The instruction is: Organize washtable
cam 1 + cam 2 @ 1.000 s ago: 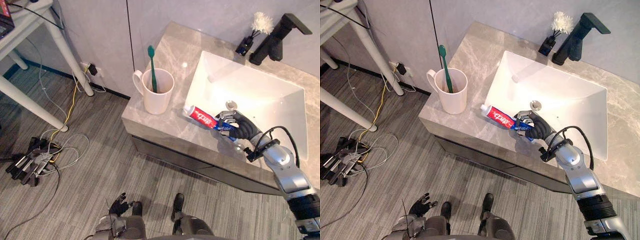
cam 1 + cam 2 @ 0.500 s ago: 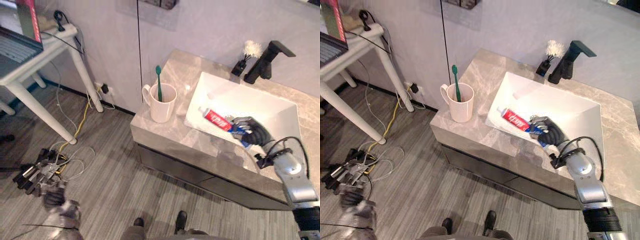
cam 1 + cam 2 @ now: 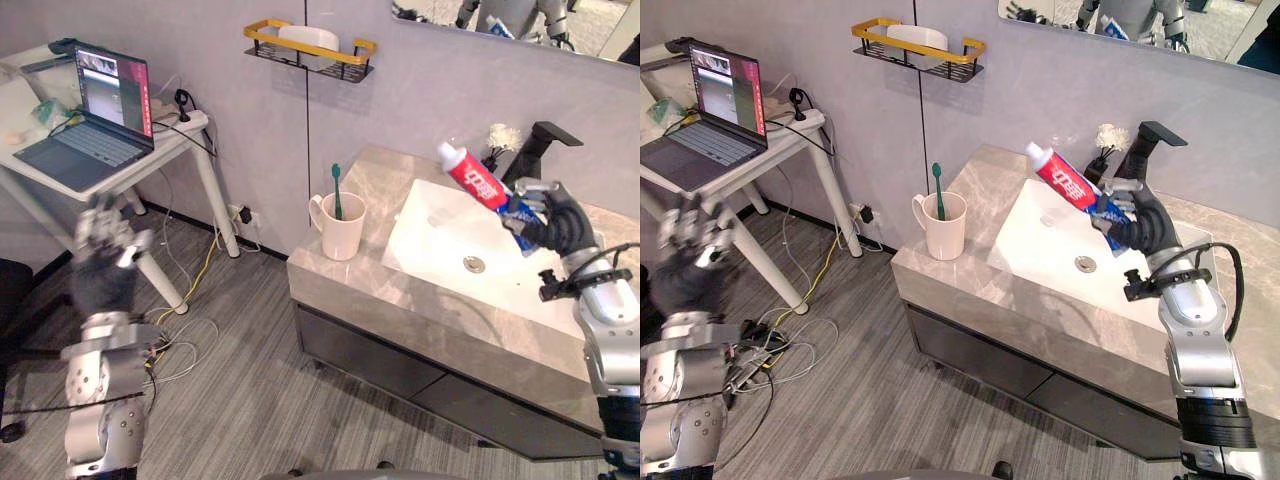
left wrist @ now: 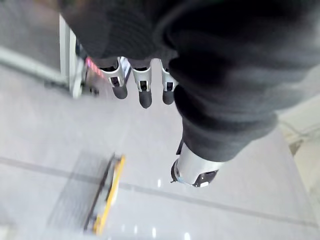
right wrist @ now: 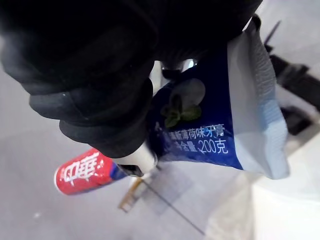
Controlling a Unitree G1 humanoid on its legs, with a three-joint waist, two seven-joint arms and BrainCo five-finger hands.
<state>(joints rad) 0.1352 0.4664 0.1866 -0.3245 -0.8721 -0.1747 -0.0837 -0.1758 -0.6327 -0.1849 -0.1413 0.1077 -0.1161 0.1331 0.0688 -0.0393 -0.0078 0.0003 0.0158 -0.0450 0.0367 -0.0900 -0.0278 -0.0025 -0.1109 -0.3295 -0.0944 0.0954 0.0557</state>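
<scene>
A red, white and blue toothpaste tube [image 3: 478, 183] hangs tilted above the white sink basin [image 3: 440, 235], cap end up and to the left. My right hand [image 3: 556, 222] is shut on its blue tail end [image 5: 200, 131], fingers curled round it. A white mug [image 3: 341, 227] holding a green toothbrush [image 3: 337, 188] stands on the grey marble counter [image 3: 350, 285] left of the basin. My left hand [image 3: 100, 268] is raised far to the left by the side table, its fingers [image 4: 143, 89] straight and holding nothing.
A black faucet [image 3: 536, 150] and a white tuft in a black holder [image 3: 498, 140] stand behind the basin. A yellow wall shelf [image 3: 308, 45] hangs above. A laptop [image 3: 95, 120] sits on a white side table; cables [image 3: 180, 340] lie on the floor.
The camera has tilted up. My right hand has lifted the toothpaste from the counter edge to above the basin. My left hand has risen from low down to beside the side table.
</scene>
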